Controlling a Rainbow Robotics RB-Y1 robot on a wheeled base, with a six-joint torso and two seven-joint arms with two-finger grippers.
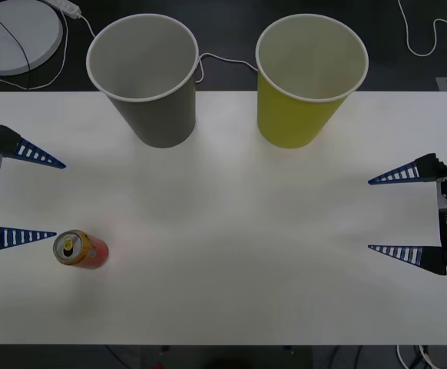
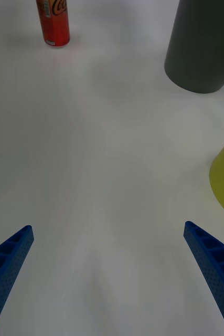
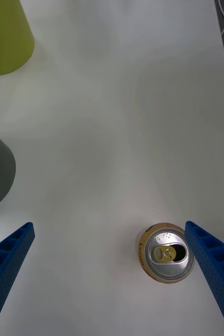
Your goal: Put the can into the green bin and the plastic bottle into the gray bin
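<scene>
Both grippers wide open, can upright on the bench.
I see my left gripper [image 1: 54, 198] with jaws apart, one fingertip just beside the can [image 1: 81, 249]; the right gripper [image 1: 371, 214] waits with jaws apart, well away. The gray bin [image 1: 144, 77] and green bin [image 1: 309, 77] stand at the far edge.

Both arms waited raised at the table's sides, fingers spread.

The left gripper [image 1: 54, 198] sat at the robot's left edge of the front view, its two blue ribbed fingers [image 1: 38, 156] wide apart and pointing inward across the table, the wrist mostly cut off by the frame. The right gripper [image 1: 369, 214] mirrored it at the right edge, fingers [image 1: 404, 173] equally splayed and pointing inward, with its dark wrist block showing behind them. In each wrist view the arm's own fingertips [image 3: 9, 252] [image 2: 206, 252] stood at opposite corners, holding nothing.
</scene>
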